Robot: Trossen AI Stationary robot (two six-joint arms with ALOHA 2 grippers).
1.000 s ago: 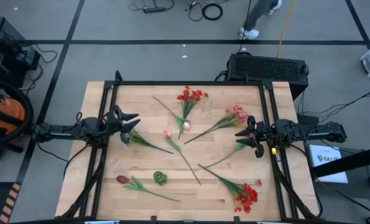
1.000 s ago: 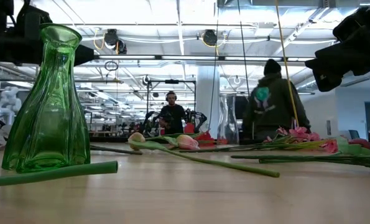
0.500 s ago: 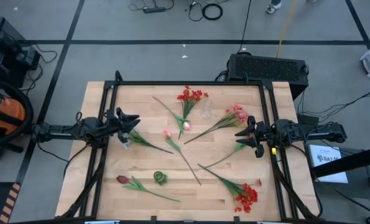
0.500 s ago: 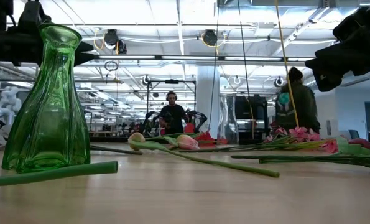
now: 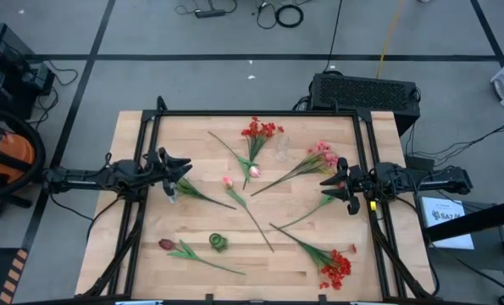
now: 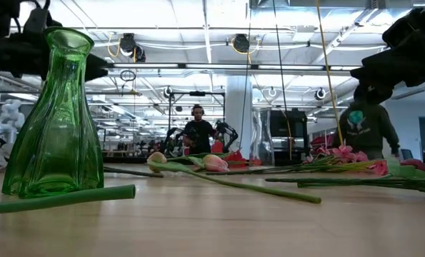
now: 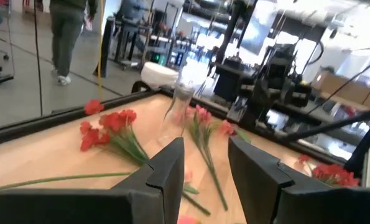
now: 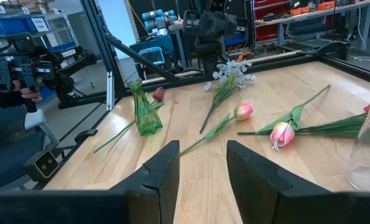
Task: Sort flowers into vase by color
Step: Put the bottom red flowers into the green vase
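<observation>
Pale wood forms the table [image 5: 141, 254], on which every stem lies flat and neither vase holds anything. At the left edge, the left gripper [image 5: 179, 169] hovers empty, its fingers [image 7: 166, 171] parted with a clear gap, high over the table near the pale bluish-white sprig [image 5: 188, 188]. Near the front, a maroon tulip [image 5: 167, 244] lies with its stalk beside the green vase [image 5: 218, 242]. Toward the centre lie a pink tulip [image 5: 229, 181] and a red cluster [image 5: 260, 130], with the clear vase [image 5: 282, 146] standing just beside the cluster. Further right lie the pink blooms [image 5: 324, 154] and a second red cluster [image 5: 337, 267]. At the right edge, the right gripper [image 5: 335, 185] waits empty, its fingers [image 8: 163, 168] likewise apart, over a green stalk. Hazards, as judged: the thin stalks cross one another, so lifting one may drag a neighbour; a pinch on the sprig's leaves rather than its stalk may slip; a trailing stem may topple either narrow-necked vase.
</observation>
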